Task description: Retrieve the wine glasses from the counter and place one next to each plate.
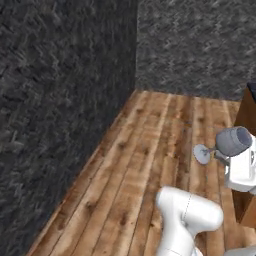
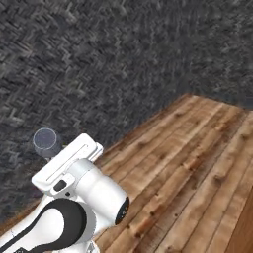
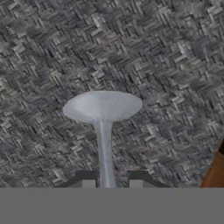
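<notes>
While held sideways, wine glass sits clamped by its stem between narrowed jaws.

The white arm with its dark joint rises from the lower left. Its flat white hand points up and to the left, hiding the fingers. Just past the hand's upper left end, the round clear mouth of a wine glass shows face-on against the dark grey woven-pattern wall. The wall covers the upper part and left of the picture. A brown plank floor stretches from the lower middle to the right edge.
</notes>
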Controlling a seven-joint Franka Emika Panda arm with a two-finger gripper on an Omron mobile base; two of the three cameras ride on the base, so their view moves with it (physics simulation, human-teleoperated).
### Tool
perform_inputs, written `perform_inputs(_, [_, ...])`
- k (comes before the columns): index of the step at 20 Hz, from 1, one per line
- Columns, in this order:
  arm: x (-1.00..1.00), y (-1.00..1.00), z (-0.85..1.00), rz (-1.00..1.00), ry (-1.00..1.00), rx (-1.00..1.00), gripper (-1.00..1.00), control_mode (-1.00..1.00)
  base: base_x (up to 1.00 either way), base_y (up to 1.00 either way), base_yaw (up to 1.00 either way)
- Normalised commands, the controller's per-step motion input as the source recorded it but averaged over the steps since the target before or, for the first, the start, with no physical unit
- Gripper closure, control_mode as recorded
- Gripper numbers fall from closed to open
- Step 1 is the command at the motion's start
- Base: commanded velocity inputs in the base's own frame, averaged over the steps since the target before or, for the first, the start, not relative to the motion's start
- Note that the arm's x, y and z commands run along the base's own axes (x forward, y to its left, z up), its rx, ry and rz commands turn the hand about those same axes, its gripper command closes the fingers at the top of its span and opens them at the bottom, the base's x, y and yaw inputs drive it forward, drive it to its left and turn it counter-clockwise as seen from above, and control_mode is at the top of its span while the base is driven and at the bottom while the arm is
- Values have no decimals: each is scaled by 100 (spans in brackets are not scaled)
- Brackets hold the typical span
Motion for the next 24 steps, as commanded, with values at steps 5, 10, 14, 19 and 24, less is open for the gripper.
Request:
perform_inputs(5, [0, 0, 0, 0, 0, 0, 100, 100, 0, 0, -100])
perform_inputs(10, [0, 0, 0, 0, 0, 0, 100, 100, 22, 20, -91])
perform_inputs(14, [0, 0, 0, 0, 0, 0, 100, 100, 30, 36, -83])
perform_inputs(19, [0, 0, 0, 0, 0, 0, 100, 100, 65, 67, -77])
perform_inputs(24, [0, 0, 0, 0, 0, 0, 100, 100, 76, 90, -58])
